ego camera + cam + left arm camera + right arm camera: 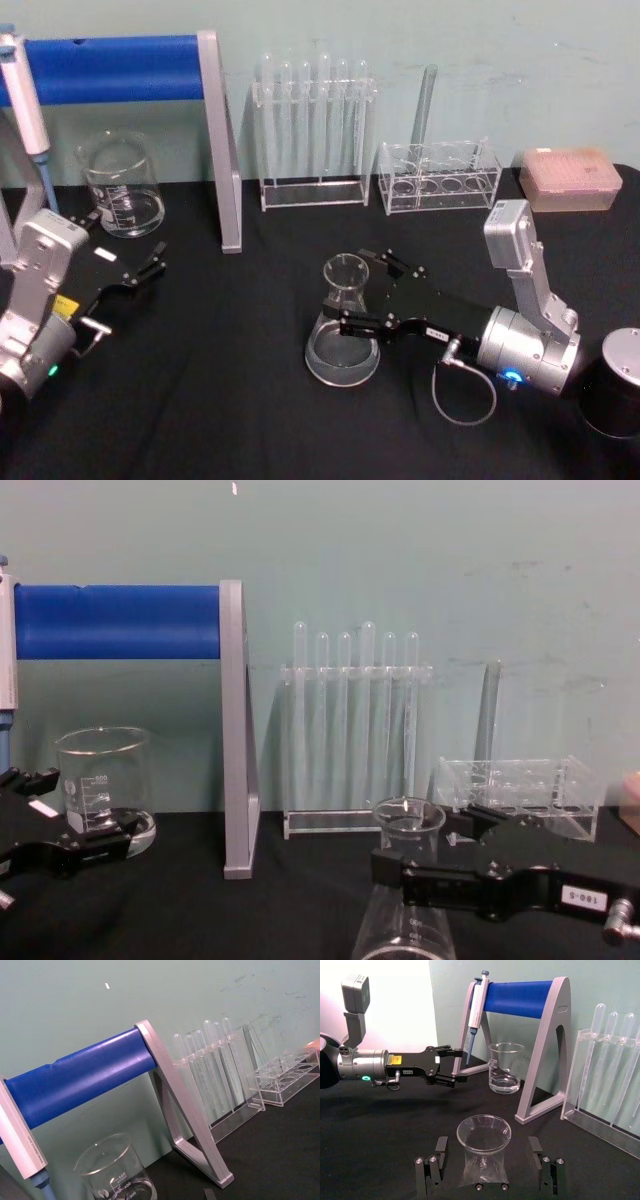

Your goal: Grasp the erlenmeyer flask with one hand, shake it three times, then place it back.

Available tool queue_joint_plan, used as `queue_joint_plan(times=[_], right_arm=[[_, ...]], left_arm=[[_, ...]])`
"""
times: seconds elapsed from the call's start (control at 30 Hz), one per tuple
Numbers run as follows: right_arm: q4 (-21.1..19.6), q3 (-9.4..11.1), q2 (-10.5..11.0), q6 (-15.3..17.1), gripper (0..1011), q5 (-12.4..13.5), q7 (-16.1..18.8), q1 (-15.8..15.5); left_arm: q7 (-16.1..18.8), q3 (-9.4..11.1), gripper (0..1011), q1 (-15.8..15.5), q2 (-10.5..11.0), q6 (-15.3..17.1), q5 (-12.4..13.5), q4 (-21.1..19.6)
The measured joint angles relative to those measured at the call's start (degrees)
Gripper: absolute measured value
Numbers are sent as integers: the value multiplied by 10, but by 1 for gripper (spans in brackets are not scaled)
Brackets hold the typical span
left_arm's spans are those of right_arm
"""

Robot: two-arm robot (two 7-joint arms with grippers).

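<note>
The erlenmeyer flask [405,900] loses its base below the chest view's lower edge, and the right gripper [425,855] crosses its neck there — the finger behind the glass is partly hidden. Beyond the left gripper [80,835], the pipette [22,95] is cut off by the head view's edge.

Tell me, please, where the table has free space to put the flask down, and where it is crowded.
Free: the black cloth in front, between the left gripper and the erlenmeyer flask, which the open right gripper straddles. Crowded: the back row, with beaker, pipette stand, test tube rack, low rack and tip box.
</note>
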Motion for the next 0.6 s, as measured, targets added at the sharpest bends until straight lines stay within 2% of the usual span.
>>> queue_joint_plan(times=[0.3,0.6], right_arm=[[0,0,1,0,1000,0,1,0],[-2,-2,11,0,1000,13,29,0]], left_arm=[[0,0,1001,0,0,0,0,0],[0,0,1001,0,0,0,0,0]])
